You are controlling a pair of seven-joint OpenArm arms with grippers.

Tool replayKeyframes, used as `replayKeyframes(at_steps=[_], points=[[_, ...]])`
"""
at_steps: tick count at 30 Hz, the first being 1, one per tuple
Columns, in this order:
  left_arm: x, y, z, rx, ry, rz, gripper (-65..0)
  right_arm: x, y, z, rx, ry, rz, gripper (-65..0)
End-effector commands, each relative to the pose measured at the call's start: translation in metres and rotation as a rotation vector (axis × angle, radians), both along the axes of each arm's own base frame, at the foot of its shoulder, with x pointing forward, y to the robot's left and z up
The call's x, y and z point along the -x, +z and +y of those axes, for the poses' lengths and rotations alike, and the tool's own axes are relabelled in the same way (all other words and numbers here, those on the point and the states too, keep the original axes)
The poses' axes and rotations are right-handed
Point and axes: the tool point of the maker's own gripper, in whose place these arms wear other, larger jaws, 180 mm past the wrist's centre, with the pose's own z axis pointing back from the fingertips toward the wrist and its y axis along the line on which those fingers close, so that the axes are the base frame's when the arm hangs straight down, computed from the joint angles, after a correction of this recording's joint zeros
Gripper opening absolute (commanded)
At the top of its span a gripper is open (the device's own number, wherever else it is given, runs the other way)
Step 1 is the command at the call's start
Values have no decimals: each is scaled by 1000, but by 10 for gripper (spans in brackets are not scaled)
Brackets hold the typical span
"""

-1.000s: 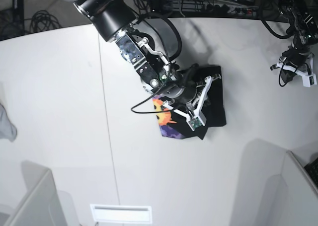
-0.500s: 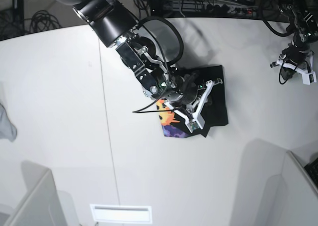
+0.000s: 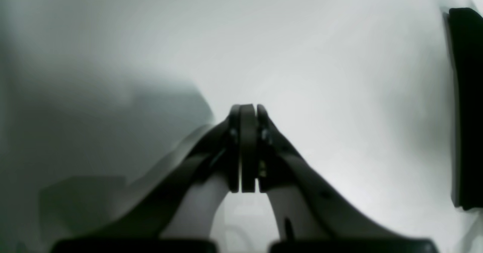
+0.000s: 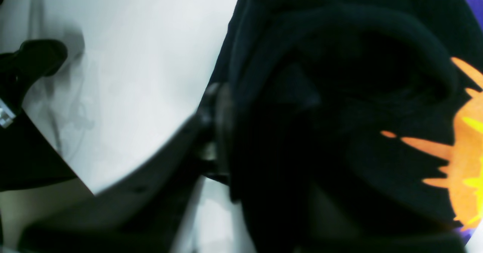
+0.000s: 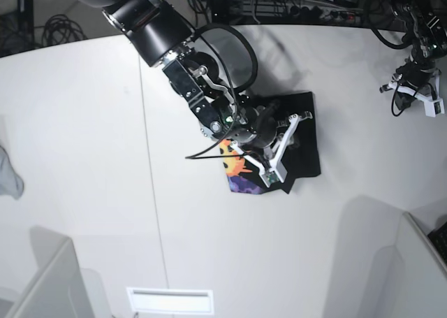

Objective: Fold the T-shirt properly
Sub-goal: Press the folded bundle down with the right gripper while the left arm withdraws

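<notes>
The T-shirt [image 5: 307, 157] lies folded into a small black square at the table's middle. Its orange sun print on purple [image 5: 237, 168] shows at the left edge. My right gripper [image 5: 288, 147] is above the shirt. In the right wrist view, thick black folds [image 4: 339, 94] fill the space beside one dark finger [image 4: 218, 124] and hide the other finger. The orange print [image 4: 468, 151] shows at the right. My left gripper [image 5: 418, 98] hangs over bare table at the far right. Its tips [image 3: 243, 109] are shut together on nothing.
A small grey cloth scrap [image 5: 7, 175] lies at the table's left edge. White box walls stand at the lower left [image 5: 42, 283] and the lower right [image 5: 419, 262]. Cables run along the back edge [image 5: 307, 10]. A dark object [image 3: 466, 106] sits at the right edge of the left wrist view.
My right gripper has shifted slightly down over the shirt, and the cloth bundle has settled a little. The left gripper has barely moved at the far right.
</notes>
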Motion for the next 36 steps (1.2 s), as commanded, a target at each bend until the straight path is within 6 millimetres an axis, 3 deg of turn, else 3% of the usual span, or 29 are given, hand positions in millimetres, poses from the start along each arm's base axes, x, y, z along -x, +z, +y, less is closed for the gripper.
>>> replayKeyframes(at_steps=[1,4,6,12,21,29,36], points=[[-7,15,7,-28,-4,-45,-650,-11,19,8,-38,-1,-49,-395],[-7,15,7,-28,-4,-45,-650,-10,19,8,-38,2,-51,-206],[-7,15,7,-28,-3,-46,-650,-11,21,9,-44,-2,-60,-173],[0,24,25,-43,53,-67,-650,-16,25,10,-63,-17,-86,-185],[13,40,55,-77,142,-99,-650,-18,4,14,-88,-35,-11,-185],[18,42,61,-83,161,-102,-650,10,10,67,-119,158,-40,-185],[24,38,60,-84,159,-83,-650,19,27,84,-106,267,-117,-185]])
